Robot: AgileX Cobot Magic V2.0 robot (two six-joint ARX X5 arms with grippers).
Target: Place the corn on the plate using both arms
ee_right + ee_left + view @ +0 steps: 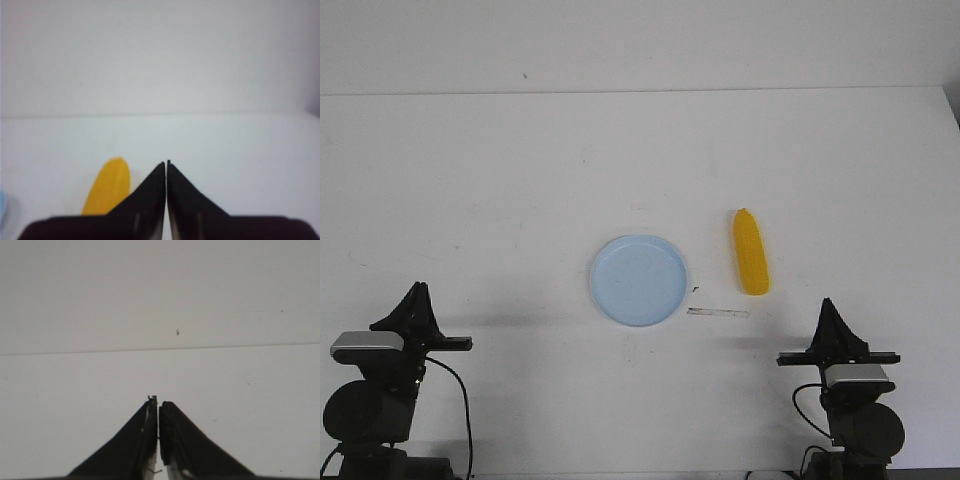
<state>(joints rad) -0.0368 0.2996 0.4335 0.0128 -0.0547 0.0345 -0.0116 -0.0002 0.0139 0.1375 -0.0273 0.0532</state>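
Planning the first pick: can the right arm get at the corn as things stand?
Probably yes: the corn lies alone on the table just ahead of the right gripper, nothing between them. Its jaws are shut.

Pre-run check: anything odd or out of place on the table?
One stray item: a thin pale strip with a small dark speck lies on the white table, between the pale blue round plate and the yellow corn cob. Nothing spilled or damaged.

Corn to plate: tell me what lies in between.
Nothing visible blocks it. The corn lies on bare table just right of the plate, apart from it. A thin strip lies nearer the robot, off the direct line. The plate holds nothing.
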